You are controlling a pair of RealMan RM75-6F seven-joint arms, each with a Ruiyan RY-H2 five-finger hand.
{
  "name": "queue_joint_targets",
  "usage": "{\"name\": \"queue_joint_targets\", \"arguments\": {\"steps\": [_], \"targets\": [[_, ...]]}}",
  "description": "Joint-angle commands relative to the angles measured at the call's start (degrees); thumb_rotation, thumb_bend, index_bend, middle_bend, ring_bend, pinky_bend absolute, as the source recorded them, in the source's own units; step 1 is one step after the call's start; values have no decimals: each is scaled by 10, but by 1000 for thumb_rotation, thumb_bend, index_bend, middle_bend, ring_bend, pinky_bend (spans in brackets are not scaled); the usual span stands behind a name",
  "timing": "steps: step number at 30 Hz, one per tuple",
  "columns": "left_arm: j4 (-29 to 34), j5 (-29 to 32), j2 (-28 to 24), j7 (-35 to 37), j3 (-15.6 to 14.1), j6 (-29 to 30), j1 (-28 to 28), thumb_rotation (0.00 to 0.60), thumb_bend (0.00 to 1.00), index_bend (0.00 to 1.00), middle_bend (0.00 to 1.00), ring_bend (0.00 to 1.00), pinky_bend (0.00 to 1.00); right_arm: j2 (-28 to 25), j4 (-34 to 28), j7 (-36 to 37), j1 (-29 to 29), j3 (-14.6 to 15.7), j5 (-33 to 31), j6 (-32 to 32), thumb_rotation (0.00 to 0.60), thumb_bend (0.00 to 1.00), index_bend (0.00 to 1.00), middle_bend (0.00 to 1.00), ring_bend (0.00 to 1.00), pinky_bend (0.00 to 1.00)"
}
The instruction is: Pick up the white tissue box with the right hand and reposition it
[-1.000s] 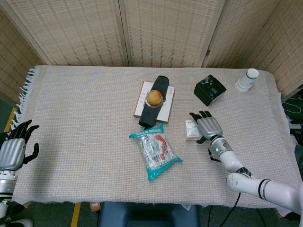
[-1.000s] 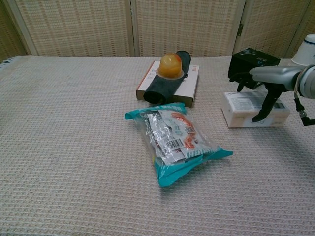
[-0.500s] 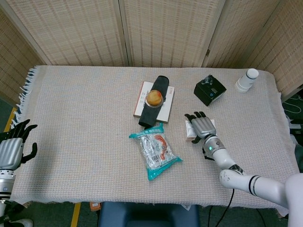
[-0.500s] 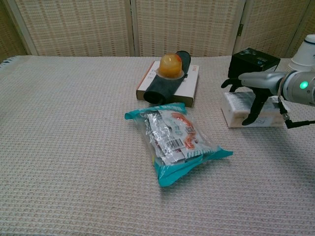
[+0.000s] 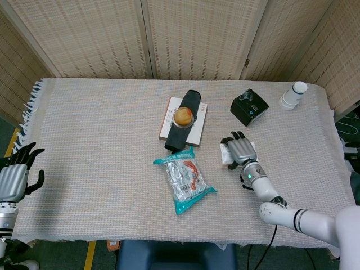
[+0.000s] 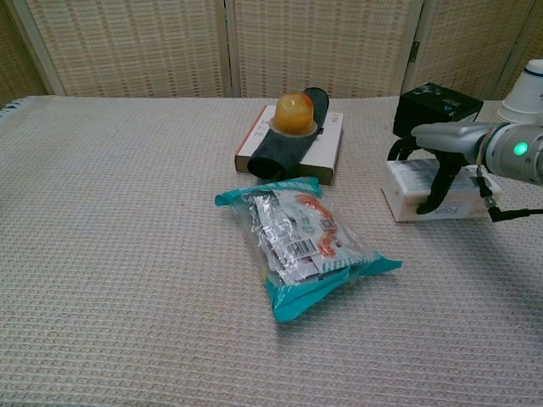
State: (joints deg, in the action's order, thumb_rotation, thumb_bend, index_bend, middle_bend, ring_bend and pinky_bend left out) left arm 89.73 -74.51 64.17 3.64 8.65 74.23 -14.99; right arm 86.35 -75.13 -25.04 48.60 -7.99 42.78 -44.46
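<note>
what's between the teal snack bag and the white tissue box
Only bare woven tablecloth between the teal snack bag and white tissue box, clearest in the chest view.

You are working at a staged test table in an indoor lab or demo room, not a lived-in home. Folding woven screens [image 5: 185, 36] close off the whole back and both sides, hiding the room behind. The table [image 5: 101, 140] is dressed in a pale waffle-weave cloth with a fringe at its left end. A yellow floor-marking strip [image 5: 90, 256] shows below the near edge. The goods are an unrelated mix set partly close together: a sealed snack packet [image 5: 184, 179], a book [image 5: 197, 125] bearing a dark roll and an orange fruit cup, a small black box [image 5: 249, 107], and a white cup [image 5: 293, 95].
</note>
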Motion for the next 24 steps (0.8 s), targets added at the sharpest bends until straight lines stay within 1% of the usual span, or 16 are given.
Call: {"name": "queue_joint_targets", "arguments": {"steps": [1, 3, 7, 11, 13, 15, 17, 19, 20, 22, 23, 24], "targets": [[0, 0, 0, 1, 0, 0, 0, 600, 548, 186, 0, 0, 115, 2, 1, 1, 0, 0, 2, -2, 600, 14, 317, 268, 53, 0], [1, -1, -1, 1, 0, 0, 0, 600, 547, 186, 0, 0, 115, 4, 4, 2, -1, 1, 5, -8, 600, 55, 358, 299, 77, 0], [2, -2, -1, 2, 0, 1, 1, 600, 546, 186, 0, 0, 115, 10, 8, 9, -5, -3, 18, -23, 600, 169, 448, 367, 137, 0], [4, -5, -2, 3, -1, 3, 1, 600, 547, 186, 0, 0, 115, 16, 16, 26, -13, -6, 45, -41, 600, 238, 541, 436, 195, 0], [4, -5, -3, 4, -1, 3, 1, 600, 548, 186, 0, 0, 115, 19, 20, 52, -21, -9, 68, -48, 600, 262, 580, 468, 225, 0], [4, -5, -3, 4, -1, 2, 1, 600, 547, 186, 0, 0, 116, 16, 18, 100, -33, -17, 91, -49, 600, 271, 598, 483, 242, 0], [4, -5, -3, 4, -1, 2, 1, 600, 548, 186, 0, 0, 115, 6, 5, 207, -57, -37, 129, -49, 600, 272, 600, 485, 245, 0], [4, -5, -3, 4, -1, 3, 2, 600, 548, 185, 0, 0, 115, -4, -4, 337, -85, -56, 179, -58, 600, 272, 601, 485, 245, 0], [5, -6, -3, 4, -2, 3, 2, 600, 548, 185, 0, 0, 115, -10, -3, 438, -105, -64, 221, -70, 600, 273, 601, 486, 245, 0], [5, -7, -3, 3, -2, 4, 2, 600, 548, 185, 0, 0, 115, -10, 16, 602, -134, -71, 285, -98, 600, 274, 604, 488, 245, 0], [6, -7, -3, 3, -2, 4, 2, 600, 548, 186, 0, 0, 115, -7, 41, 708, -147, -68, 320, -113, 600, 275, 605, 488, 245, 0], [6, -7, -3, 2, -2, 4, 2, 600, 548, 186, 0, 0, 115, -7, 62, 782, -154, -60, 348, -121, 600, 275, 605, 488, 245, 0]]}}
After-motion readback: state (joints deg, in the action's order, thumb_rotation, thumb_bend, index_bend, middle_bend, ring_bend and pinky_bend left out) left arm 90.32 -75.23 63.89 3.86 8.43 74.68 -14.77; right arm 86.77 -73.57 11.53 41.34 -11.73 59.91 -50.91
